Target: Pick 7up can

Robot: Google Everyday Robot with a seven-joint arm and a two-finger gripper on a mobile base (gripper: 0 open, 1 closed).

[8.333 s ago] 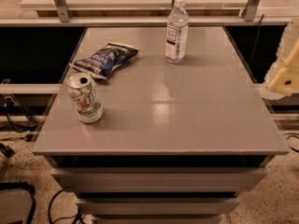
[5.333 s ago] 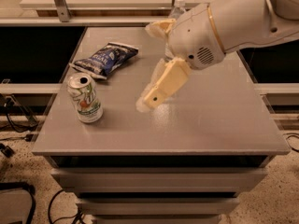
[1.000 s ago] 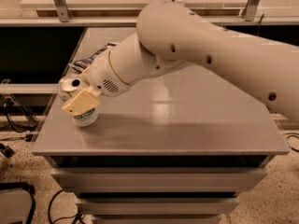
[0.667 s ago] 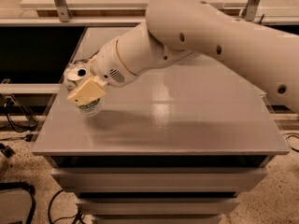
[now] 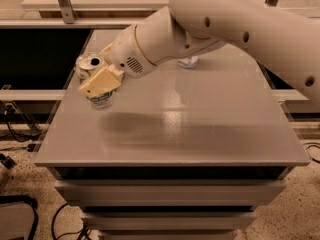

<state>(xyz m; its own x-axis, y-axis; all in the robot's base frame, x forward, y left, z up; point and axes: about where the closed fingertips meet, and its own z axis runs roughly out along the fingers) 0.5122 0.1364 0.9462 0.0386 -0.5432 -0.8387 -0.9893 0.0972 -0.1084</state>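
Note:
The 7up can [image 5: 101,100] is white and silver with a green band near its base and an open silver top [image 5: 90,63]. My gripper [image 5: 96,75] is shut on it over the table's left side. One cream finger [image 5: 100,82] crosses the can's front; the other is behind it. The can tilts slightly and hangs a little above the grey table [image 5: 200,134], with its shadow on the surface to its lower right. My large cream arm [image 5: 215,19] reaches in from the upper right.
Only the base of a clear plastic water bottle [image 5: 188,62] shows under my arm at the table's back. The dark blue snack bag is hidden behind my arm. Drawers [image 5: 170,194] sit below the tabletop. Cables lie on the floor at the left.
My gripper closed around the can and raised it off the table, moving it slightly up and to the right. The can now tilts in my grip.

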